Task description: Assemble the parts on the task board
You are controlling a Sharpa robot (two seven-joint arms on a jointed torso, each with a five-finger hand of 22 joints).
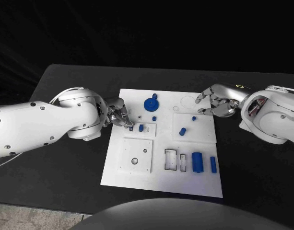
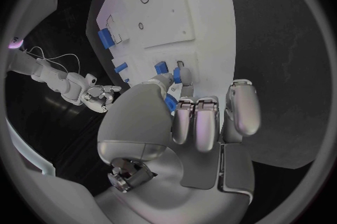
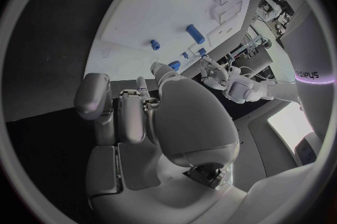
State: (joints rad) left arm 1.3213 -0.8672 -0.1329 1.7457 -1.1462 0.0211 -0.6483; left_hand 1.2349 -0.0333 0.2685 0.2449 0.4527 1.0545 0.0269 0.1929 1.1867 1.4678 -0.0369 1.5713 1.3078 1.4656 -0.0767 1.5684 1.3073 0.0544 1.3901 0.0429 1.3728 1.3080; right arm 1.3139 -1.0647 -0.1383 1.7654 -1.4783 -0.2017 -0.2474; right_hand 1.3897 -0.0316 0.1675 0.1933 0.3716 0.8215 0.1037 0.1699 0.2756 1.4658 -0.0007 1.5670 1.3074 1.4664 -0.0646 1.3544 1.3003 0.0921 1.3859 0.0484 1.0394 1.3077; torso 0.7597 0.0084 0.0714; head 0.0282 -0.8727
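Taking the task board (image 1: 136, 179) as the landmark, its near edge lies toward the robot on the black worktop (image 1: 57, 177). Nearest on it sits a square white plate with small holes (image 1: 135, 155), and beside that two narrow rectangular slots (image 1: 174, 160), then a large blue block (image 1: 197, 162) and a slimmer blue bar (image 1: 213, 165). These look parked next to the slots they are meant to fill.

Further in, at the board's middle, a small blue peg (image 1: 182, 131) lies loose. At the board's left edge the left hand (image 1: 119, 116) reaches over a small raised plate, its fingers (image 2: 184, 114) bunched down around a short blue piece (image 2: 177, 76), apparently pinched at the tips, probably to seat it in a hole there. Another small blue peg (image 1: 141, 128) stands just beside those fingertips.

Beyond that, near the board's far edge, a blue gear (image 1: 150, 104) sits on the board. At the board's far right the right hand (image 1: 219, 101) hovers above a faint round recess, fingers loosely curled and apart, holding nothing that I can make out, likely waiting its turn.
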